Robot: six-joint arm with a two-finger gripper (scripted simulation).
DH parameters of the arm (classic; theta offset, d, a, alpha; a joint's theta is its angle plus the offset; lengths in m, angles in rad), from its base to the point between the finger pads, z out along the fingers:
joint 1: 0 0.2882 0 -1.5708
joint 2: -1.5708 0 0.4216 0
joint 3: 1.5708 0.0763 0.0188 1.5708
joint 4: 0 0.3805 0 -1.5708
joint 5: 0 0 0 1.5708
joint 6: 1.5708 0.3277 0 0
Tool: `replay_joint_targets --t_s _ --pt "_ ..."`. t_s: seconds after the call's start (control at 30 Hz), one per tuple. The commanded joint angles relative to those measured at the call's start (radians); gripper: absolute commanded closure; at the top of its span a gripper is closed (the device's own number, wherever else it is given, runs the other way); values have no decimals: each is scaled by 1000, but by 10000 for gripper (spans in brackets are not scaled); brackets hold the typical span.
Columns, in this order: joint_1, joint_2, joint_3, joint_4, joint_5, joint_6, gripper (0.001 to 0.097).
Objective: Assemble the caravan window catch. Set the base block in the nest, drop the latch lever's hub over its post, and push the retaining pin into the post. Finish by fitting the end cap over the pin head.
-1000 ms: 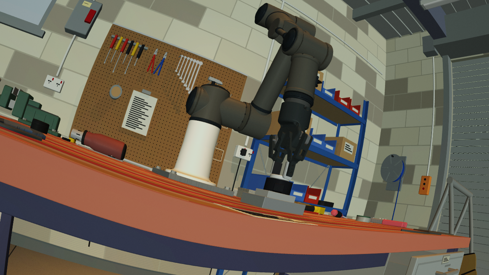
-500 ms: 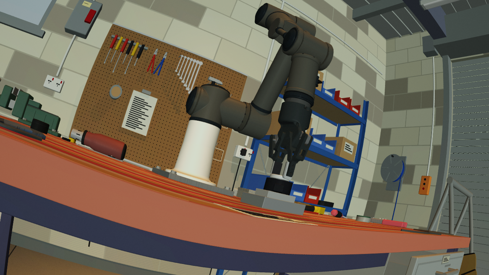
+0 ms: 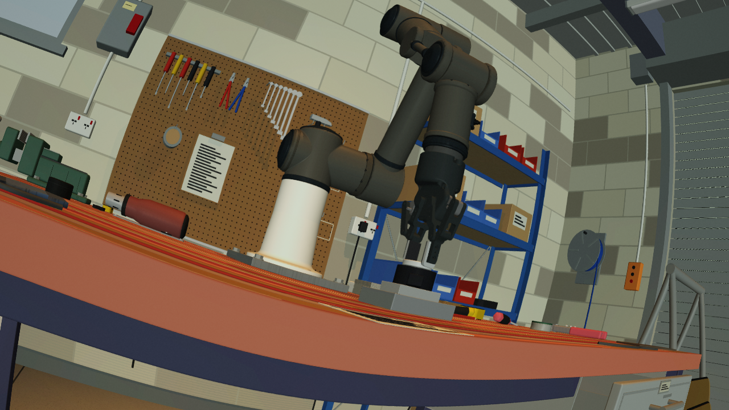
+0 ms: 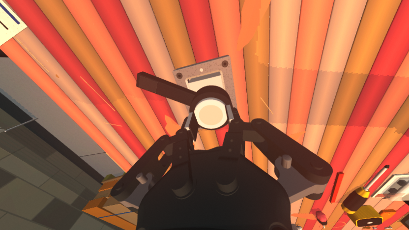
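On the striped bench, the grey nest plate holds the pale base block. The dark latch lever has its round hub on the block, with its arm pointing away to the left in the wrist camera. Directly over the hub, my gripper is closed on the cream end cap. The cap sits at the top of the hub. The post and pin are hidden beneath the cap.
The robot's white pedestal stands just left of the nest. A yellow-and-black tool and a red bar lie to the right. A red-handled screwdriver and a green vise sit far left. Blue shelving stands behind the bench.
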Motion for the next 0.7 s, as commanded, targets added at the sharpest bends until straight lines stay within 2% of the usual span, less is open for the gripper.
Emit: replay_joint_targets --t_s 0.0,0.07,0.67 --pt "0 -1 0 0 1 0 901" --pt "0 -1 0 0 1 0 886" --pt "0 0 0 0 1 0 526"
